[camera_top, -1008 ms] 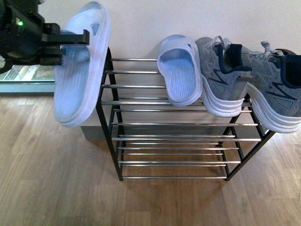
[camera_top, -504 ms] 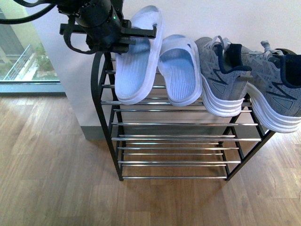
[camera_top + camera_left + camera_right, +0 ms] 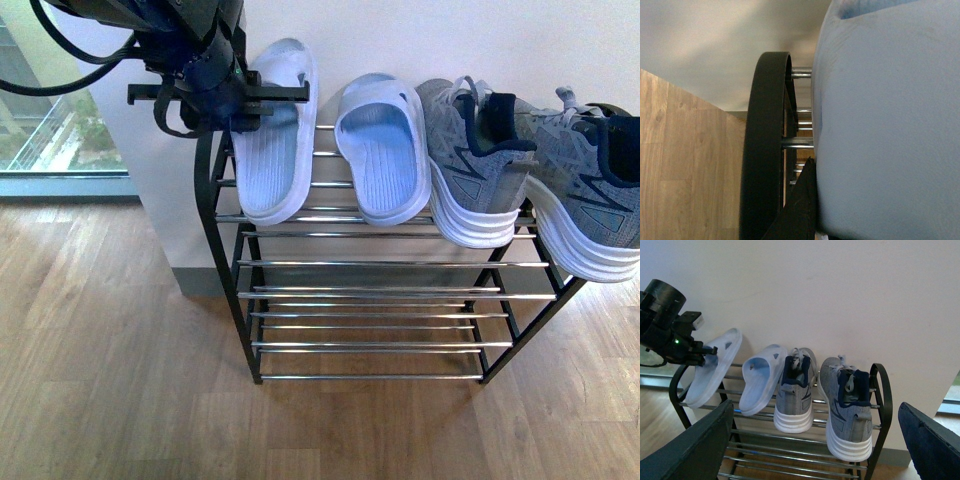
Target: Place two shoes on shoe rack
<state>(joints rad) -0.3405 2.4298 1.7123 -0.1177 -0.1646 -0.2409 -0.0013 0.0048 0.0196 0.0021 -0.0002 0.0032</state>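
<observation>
Upper left of front view: my left gripper [image 3: 270,95] clamps the slide [image 3: 272,135] by its strap, sole on the rack [image 3: 225,260] top rods. Light, flexible foam; strap gives best hold. Right gripper [image 3: 810,450] stands open.

Left arm reaches in from upper left of front view, wrist tilted downward, cables looping behind. Left gripper [image 3: 262,98] points slantwise down toward right, fingers [image 3: 285,92] slanted, clamped on slide [image 3: 272,140]; one dark finger [image 3: 799,210] seen pressed against its sole in left wrist view. Right gripper [image 3: 815,450] spread wide, fingers [image 3: 692,445] far apart, nothing between them.
</observation>
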